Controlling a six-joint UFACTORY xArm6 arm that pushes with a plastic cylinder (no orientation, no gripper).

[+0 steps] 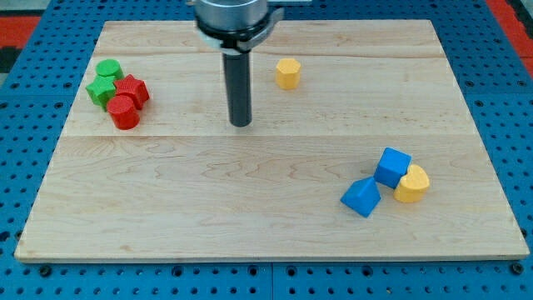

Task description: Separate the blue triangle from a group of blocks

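The arm's upper part is cut off by the view's top edge; only a grey metal collar (231, 18) and the straight dark rod below it show. There is no claw on this arm, so nothing opens, closes or is held; the rod ends in my tip (241, 125), which sits on bare wood in the upper middle of the pale wooden table (250, 217), touching no block.

The blue triangular block (361, 197) lies toward the view's lower right, well apart from my tip. Just up and to its right is a blue cube-shaped block (392, 167); their corners look to be touching or nearly so, though I cannot tell which. Against the cube's right side sits a yellow block with a rounded, heart-like outline (412, 184), partly in front of the cube so its left edge is in view.

At the view's upper left is a tight cluster: a green rounded block (109, 69) at the back, a green block of unclear shape (102, 90) in front of it, a red star-like block (132, 89) to their right and a red cylinder-shaped block (123, 112) nearest the viewer. These overlap one another, so their full outlines are hard to make out.

A lone yellow hexagonal block (287, 73) stands near the view's top, to the right of the rod and apart from it.

Around the table runs a blue perforated base (25, 167), with a red strip (23, 21) cut off at the upper corners. No containers are in view
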